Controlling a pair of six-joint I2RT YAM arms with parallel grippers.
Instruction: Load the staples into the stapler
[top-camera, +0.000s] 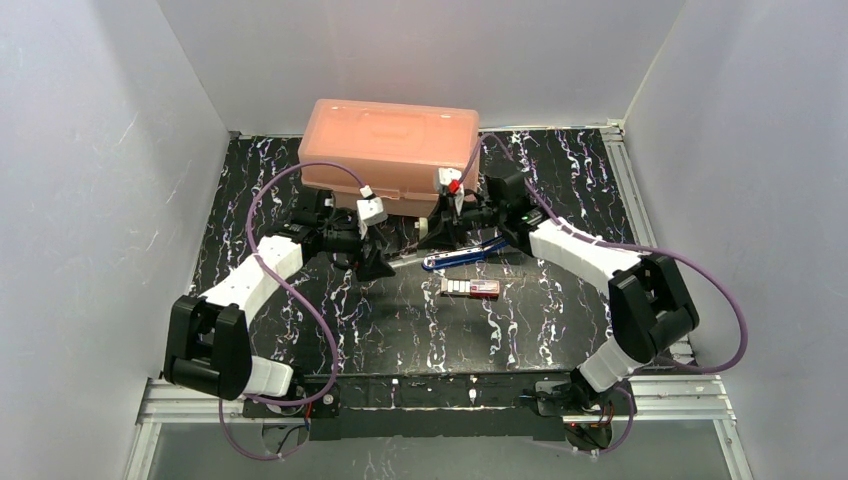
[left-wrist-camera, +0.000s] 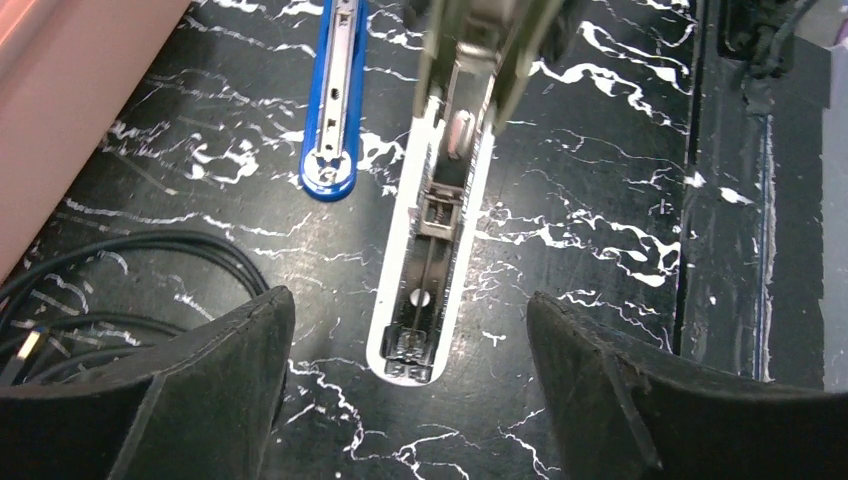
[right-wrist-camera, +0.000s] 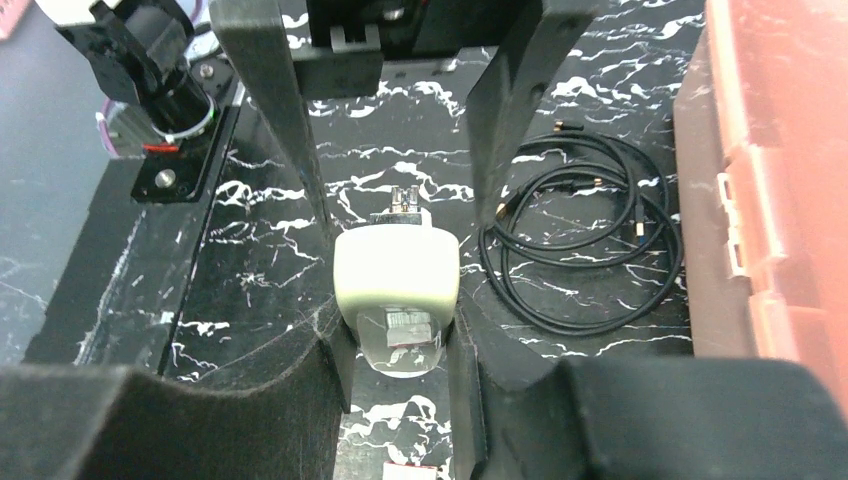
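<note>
The right gripper (right-wrist-camera: 400, 350) is squeezing one end of the white stapler (right-wrist-camera: 396, 272) between its two fingers, and the stapler is held up above the black table (top-camera: 400, 335) with its metal track showing. The left gripper (left-wrist-camera: 408, 305) is hanging over the stapler's other end with its fingers spread wide, one on each side and not touching it, and the blue stapler (left-wrist-camera: 333, 100) is lying just beside. The little pink-red box of staples (top-camera: 470, 288) is sitting on the table by itself, near the blue stapler and apart from both grippers.
</note>
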